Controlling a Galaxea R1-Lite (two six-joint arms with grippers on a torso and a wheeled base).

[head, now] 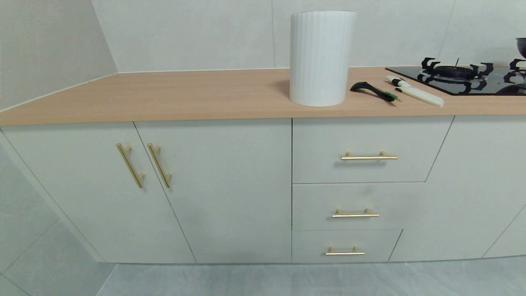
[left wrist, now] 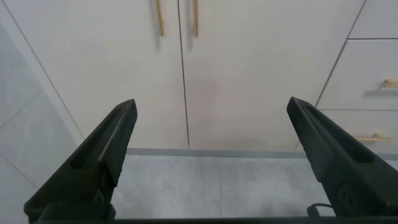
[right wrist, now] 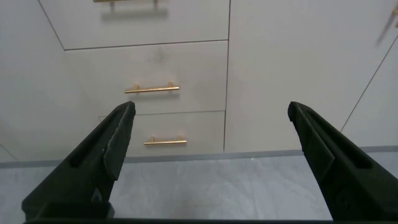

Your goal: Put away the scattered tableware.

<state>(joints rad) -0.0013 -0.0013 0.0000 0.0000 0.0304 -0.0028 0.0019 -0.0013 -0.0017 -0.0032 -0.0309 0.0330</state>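
Observation:
On the wooden counter stands a tall white ribbed holder. Just to its right lie a black-handled utensil with a green tip and a white knife-like utensil. My left gripper is open and empty, held low and facing the double cabinet doors. My right gripper is also open and empty, low in front of the drawers.
A black gas hob takes up the counter's right end. Below the counter are two doors with gold handles and three drawers with gold handles. Grey floor tiles stretch in front.

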